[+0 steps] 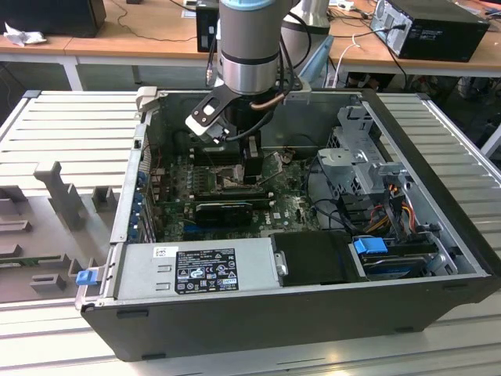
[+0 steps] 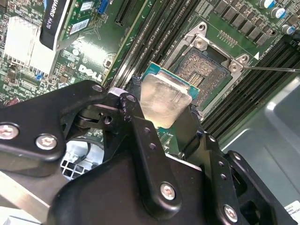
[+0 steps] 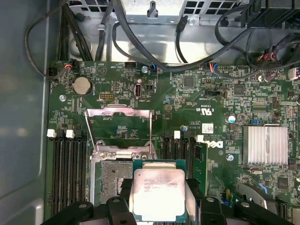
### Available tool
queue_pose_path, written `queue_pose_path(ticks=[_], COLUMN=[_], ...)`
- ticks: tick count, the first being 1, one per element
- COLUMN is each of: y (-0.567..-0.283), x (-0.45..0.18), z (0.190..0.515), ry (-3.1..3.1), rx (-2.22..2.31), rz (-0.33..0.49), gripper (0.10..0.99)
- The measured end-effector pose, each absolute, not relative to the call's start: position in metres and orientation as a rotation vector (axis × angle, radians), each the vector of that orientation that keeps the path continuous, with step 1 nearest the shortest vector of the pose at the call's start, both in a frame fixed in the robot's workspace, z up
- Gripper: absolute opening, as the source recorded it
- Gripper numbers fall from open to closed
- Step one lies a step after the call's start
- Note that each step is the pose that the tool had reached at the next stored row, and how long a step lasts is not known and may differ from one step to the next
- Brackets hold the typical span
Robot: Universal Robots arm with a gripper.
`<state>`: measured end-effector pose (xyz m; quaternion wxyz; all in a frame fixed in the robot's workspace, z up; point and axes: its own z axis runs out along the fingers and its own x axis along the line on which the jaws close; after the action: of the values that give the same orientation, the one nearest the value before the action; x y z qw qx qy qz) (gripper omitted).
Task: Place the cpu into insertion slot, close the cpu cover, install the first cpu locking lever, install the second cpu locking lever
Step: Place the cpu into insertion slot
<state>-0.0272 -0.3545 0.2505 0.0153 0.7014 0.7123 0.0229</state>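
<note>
Wooden desks [image 1: 141, 43] line the room at twelve o'clock in the exterior view. A ribbed grey table [image 1: 70, 125] carries the open computer case [image 1: 313, 305], its green motherboard [image 1: 290, 207] exposed. The gripper [image 1: 252, 174] hangs over the board, toward eleven o'clock of the case's middle. Its jaws are clenched on the cpu [image 3: 158, 194], parted only by the chip. The insertion slot [image 3: 115, 171] lies bare just beside it, with the cpu cover [image 3: 119, 111] swung up.

The gripper [image 2: 161, 123] clamps the chip [image 2: 165, 99] by two edges, just beside the open socket [image 2: 202, 70].
</note>
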Motion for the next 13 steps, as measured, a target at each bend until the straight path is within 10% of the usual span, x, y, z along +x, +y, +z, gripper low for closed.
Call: queue_pose_path(ticks=[13], y=[-0.341], x=[-0.027], z=[0.241], ry=[2.189], rx=[2.209], rz=[0.07], gripper=[0.525])
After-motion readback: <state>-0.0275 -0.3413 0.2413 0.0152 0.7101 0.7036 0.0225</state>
